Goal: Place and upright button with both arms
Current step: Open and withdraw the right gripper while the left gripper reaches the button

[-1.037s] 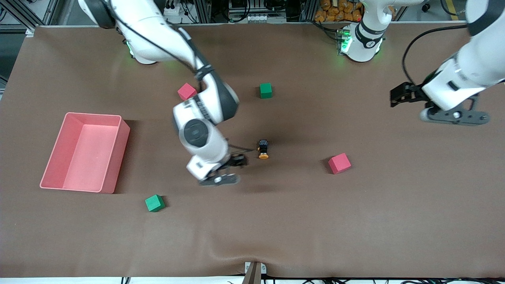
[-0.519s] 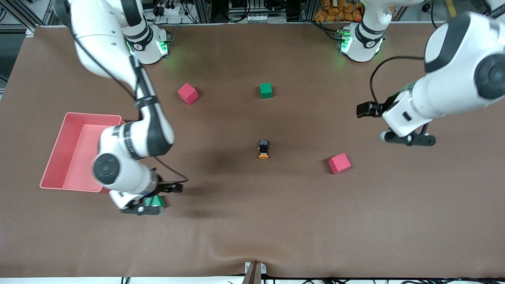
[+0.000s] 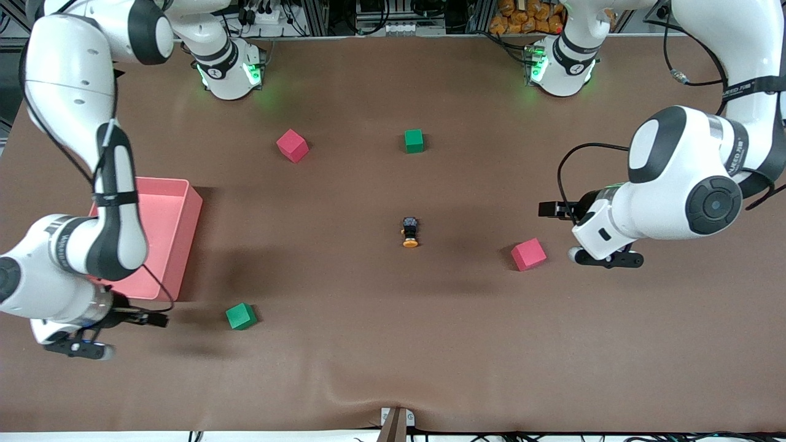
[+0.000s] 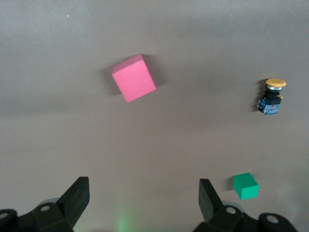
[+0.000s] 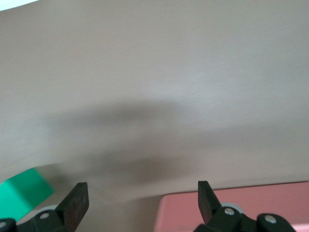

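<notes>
Right now your left gripper (image 3: 605, 258) hangs wide open and empty beside the pink cube (image 3: 529, 254), the right gripper (image 3: 80, 344) likewise by the bin (image 3: 187, 209), leaving the toppled button (image 3: 410, 232) clear between them.

Both arms are swung out wide toward their own ends of the table; left gripper (image 4: 144, 195) hangs in the air, fingers spread wide, nothing held; right gripper (image 5: 143, 198) same deal, wide apart, empty.
</notes>
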{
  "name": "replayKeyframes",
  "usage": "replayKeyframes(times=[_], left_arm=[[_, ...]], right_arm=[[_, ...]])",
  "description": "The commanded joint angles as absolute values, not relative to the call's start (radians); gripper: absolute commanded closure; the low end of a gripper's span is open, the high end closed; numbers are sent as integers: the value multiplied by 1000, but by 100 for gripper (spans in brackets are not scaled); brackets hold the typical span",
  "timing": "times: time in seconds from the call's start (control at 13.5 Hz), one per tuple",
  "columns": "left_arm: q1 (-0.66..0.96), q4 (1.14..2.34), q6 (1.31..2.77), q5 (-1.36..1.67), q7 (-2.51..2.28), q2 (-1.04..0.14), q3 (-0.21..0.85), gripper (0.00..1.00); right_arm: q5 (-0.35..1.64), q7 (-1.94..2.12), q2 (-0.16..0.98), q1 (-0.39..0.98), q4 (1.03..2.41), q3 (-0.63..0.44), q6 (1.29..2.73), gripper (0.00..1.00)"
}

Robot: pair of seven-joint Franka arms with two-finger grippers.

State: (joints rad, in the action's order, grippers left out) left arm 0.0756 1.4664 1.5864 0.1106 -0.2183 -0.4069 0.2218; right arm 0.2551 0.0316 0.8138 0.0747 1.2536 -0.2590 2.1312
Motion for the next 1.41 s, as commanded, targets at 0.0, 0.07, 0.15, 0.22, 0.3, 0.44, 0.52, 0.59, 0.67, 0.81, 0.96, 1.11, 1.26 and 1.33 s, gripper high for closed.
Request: replayKeyframes(times=[0.0, 0.07, 0.15, 0.22, 0.3, 0.44, 0.52, 0.59, 0.67, 0.81, 0.96, 1.11, 1.26, 1.33], left_arm=[[193, 1425, 1597, 91, -427, -466, 213, 0], [239, 1384, 1598, 56, -466, -501, 215, 0], [268, 1346, 1597, 52, -471, -535, 213, 0], [273, 1330, 1598, 60, -477, -558, 219, 0], [279, 1303, 1597, 77, -497, -587, 224, 0], [281, 1263, 1595, 121, -499, -644, 225, 0], [284, 1231, 1594, 127, -502, -673, 227, 0], [311, 1201, 1594, 127, -509, -701, 219, 0], [372, 1187, 1600, 124, -526, -721, 191, 0], [504, 1181, 1640, 126, -575, -738, 82, 0], [520, 1181, 1710, 129, -572, -779, 78, 0], [531, 1180, 1778, 194, -577, -814, 80, 0], [537, 1180, 1808, 224, -577, -834, 80, 0], [535, 1180, 1816, 227, -575, -845, 83, 0]], right_arm=[[265, 34, 821, 66, 1247, -244, 2163, 0], [264, 35, 821, 72, 1244, -244, 2181, 0], [262, 35, 818, 84, 1244, -244, 2212, 0], [262, 47, 815, 93, 1244, -242, 2218, 0], [265, 89, 810, 97, 1244, -242, 2218, 0], [272, 174, 779, 95, 1259, -239, 2203, 0], [272, 198, 753, 98, 1303, -239, 2197, 0], [272, 212, 712, 101, 1363, -239, 2197, 0], [272, 244, 651, 101, 1441, -239, 2198, 0], [272, 311, 511, 88, 1613, -241, 2201, 0], [272, 374, 401, 46, 1712, -242, 2157, 0], [270, 379, 327, 32, 1707, -245, 2024, 0], [265, 370, 250, 47, 1707, -242, 1933, 0], [262, 367, 214, 57, 1707, -239, 1877, 0]])
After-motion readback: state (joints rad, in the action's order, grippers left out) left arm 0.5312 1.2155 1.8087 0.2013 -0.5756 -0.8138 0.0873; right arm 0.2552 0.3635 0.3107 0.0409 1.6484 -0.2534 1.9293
